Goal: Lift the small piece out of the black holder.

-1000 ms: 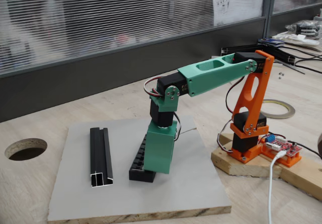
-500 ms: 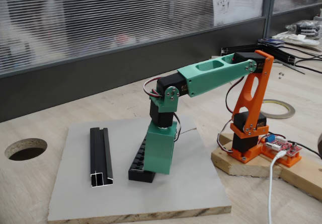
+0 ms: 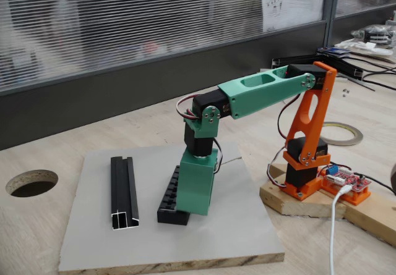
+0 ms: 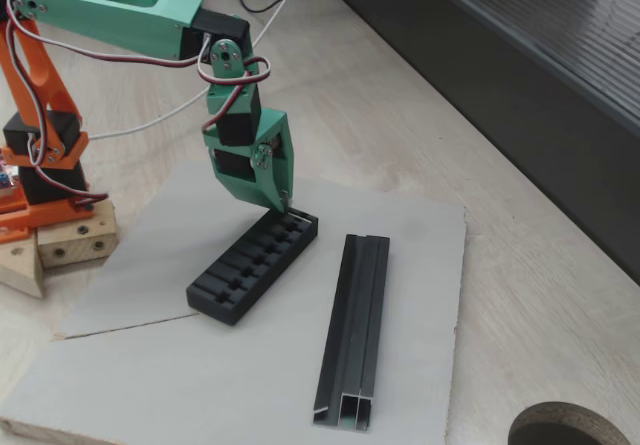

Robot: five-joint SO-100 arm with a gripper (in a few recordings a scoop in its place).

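The black holder (image 4: 240,280) lies on a grey board (image 4: 200,385), its slots running crosswise along the top. My green gripper (image 4: 285,206) points straight down onto the holder's far end, and its fingers come together in a narrow tip. At that tip shows a thin pale sliver, the small piece (image 4: 296,214), in the end slot. In a fixed view the gripper (image 3: 193,211) stands in front of the holder (image 3: 168,208) and covers most of it, so the piece is hidden there.
A longer black channel rail (image 4: 355,335) (image 3: 124,191) lies on the board beside the holder. The arm's orange base (image 3: 303,176) sits on a wooden block off the board's edge. A round hole (image 3: 31,182) opens in the table, and a tape roll (image 3: 340,133) lies behind the base.
The gripper has shifted a few pixels to the left in the fixed view, and the holder's near end has shifted slightly with it.
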